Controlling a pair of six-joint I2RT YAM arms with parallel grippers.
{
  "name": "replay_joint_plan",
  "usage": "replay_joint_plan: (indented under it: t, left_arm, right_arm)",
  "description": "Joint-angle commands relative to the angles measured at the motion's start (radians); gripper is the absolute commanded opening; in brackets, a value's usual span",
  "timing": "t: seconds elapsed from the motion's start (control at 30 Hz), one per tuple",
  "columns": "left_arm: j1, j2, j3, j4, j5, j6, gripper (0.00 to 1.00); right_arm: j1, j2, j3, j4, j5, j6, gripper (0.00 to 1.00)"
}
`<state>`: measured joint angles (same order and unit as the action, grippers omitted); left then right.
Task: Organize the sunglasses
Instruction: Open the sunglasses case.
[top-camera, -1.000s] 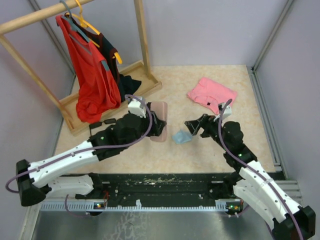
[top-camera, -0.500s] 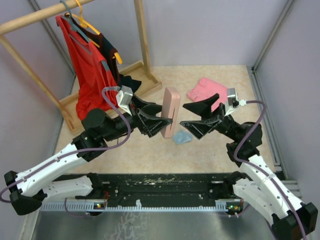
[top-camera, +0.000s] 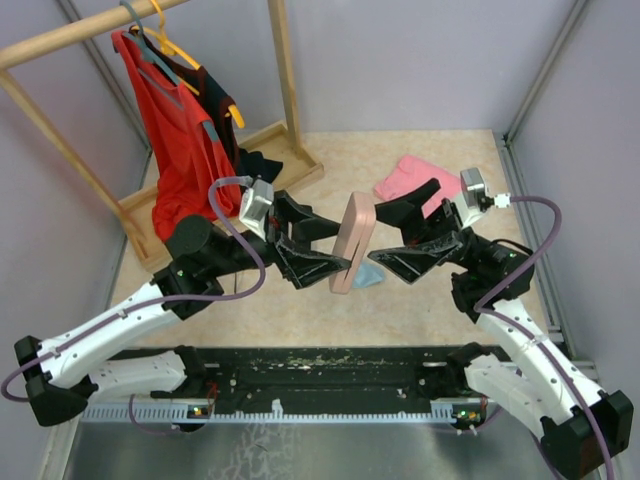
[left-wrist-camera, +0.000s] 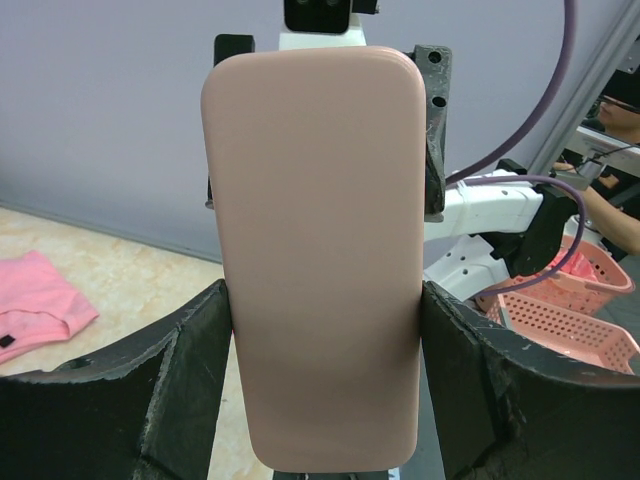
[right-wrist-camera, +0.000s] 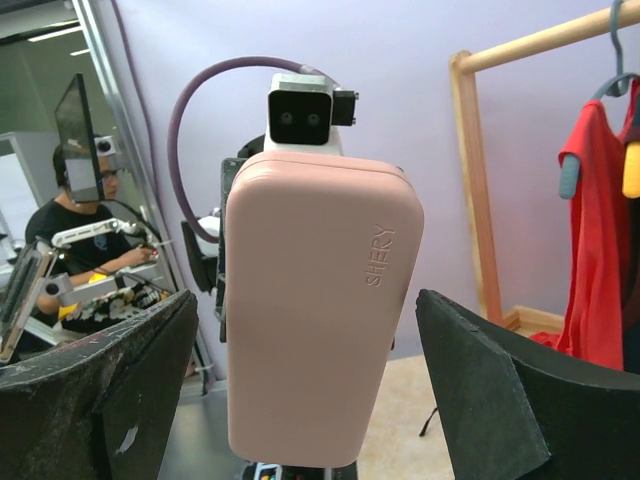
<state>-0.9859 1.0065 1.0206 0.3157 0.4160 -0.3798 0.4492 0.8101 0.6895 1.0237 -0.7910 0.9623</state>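
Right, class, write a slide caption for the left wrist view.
Left fingers clamp a closed pink case, held upright.

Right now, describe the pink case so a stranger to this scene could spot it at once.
Look above the middle of the beige table. There the left claw holds a pink case up on end, off the surface. Unlike the pink shirt lying folded behind it, it is a smooth oblong with rounded corners.

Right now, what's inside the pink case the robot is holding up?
Nothing inside shows. The pink case is closed, so whatever it holds is covered. You can only see its smooth outside, with SHERY written on one face.
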Motion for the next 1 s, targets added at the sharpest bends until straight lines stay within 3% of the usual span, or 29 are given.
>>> replay_joint_plan:
  t: [0.0,0.2,0.6,0.87,0.97]
  left_arm:
    - [0.000,0.016,0.053,0.089,0.062,0.009,0.01]
    - [0.000,0.048,0.068,0.097,0.054,-0.002,0.01]
    - [0.000,0.051,0.080,0.087,0.026,-0.003,0.01]
    - [0.000,0.043,0.076,0.056,-0.022,0.016,0.01]
    - [0.000,0.037,0.084,0.000,-0.098,0.054,0.01]
  right_arm:
    - [0.011,-0.004,0.040,0.057,-0.042,0.033,0.90]
    - [0.051,0.006,0.050,0.038,-0.077,0.027,0.90]
    - [0.063,-0.023,0.053,-0.125,-0.033,-0.061,0.79]
    - [0.064,-0.023,0.048,-0.152,-0.011,-0.071,0.53]
    - [0.063,-0.032,0.062,-0.253,0.021,-0.137,0.50]
